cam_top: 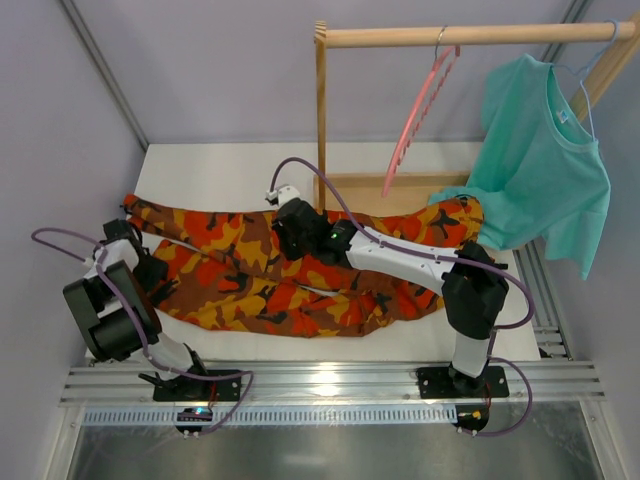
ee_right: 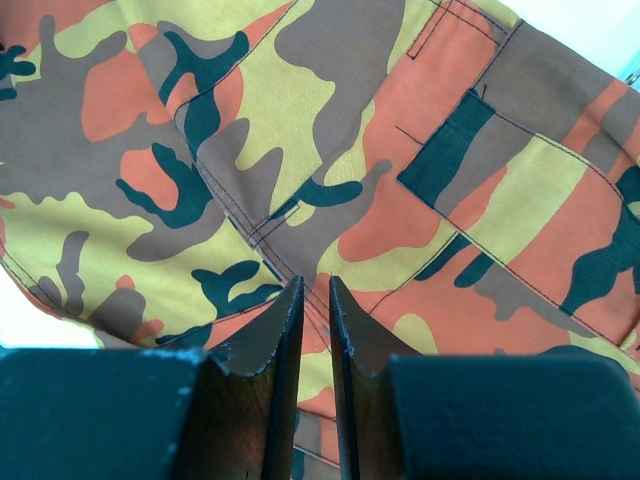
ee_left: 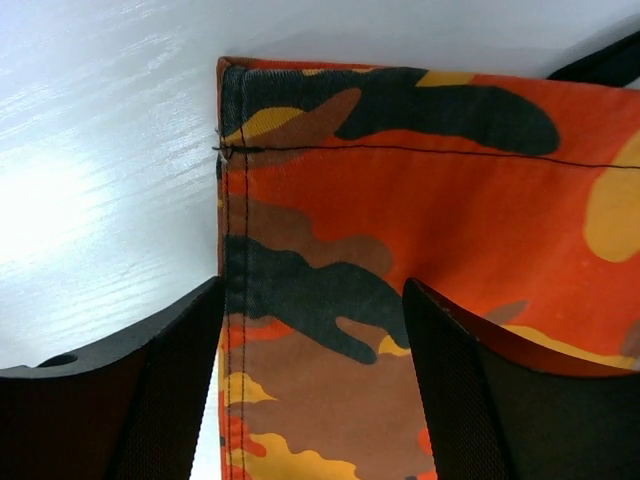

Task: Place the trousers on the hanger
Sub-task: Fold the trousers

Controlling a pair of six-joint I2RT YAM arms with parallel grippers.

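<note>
The camouflage trousers (cam_top: 250,290) lie flat across the white table (cam_top: 220,165), legs to the left and waist to the right. My left gripper (cam_top: 128,240) is open at the left leg end; in the left wrist view its fingers (ee_left: 150,390) straddle the stitched hem corner of the trousers (ee_left: 400,180). My right gripper (cam_top: 297,235) is over the trousers' middle. In the right wrist view it (ee_right: 315,290) is shut to a thin slit just above a seam of the cloth (ee_right: 300,130), holding nothing that I can see. The pink hanger (cam_top: 415,110) hangs empty on the wooden rail.
A wooden rack stands at the back, with its post (cam_top: 321,100) and top rail (cam_top: 470,35). A teal T-shirt (cam_top: 540,160) hangs on a light-blue hanger (cam_top: 590,70) at the right. A metal rail (cam_top: 330,380) runs along the table's front.
</note>
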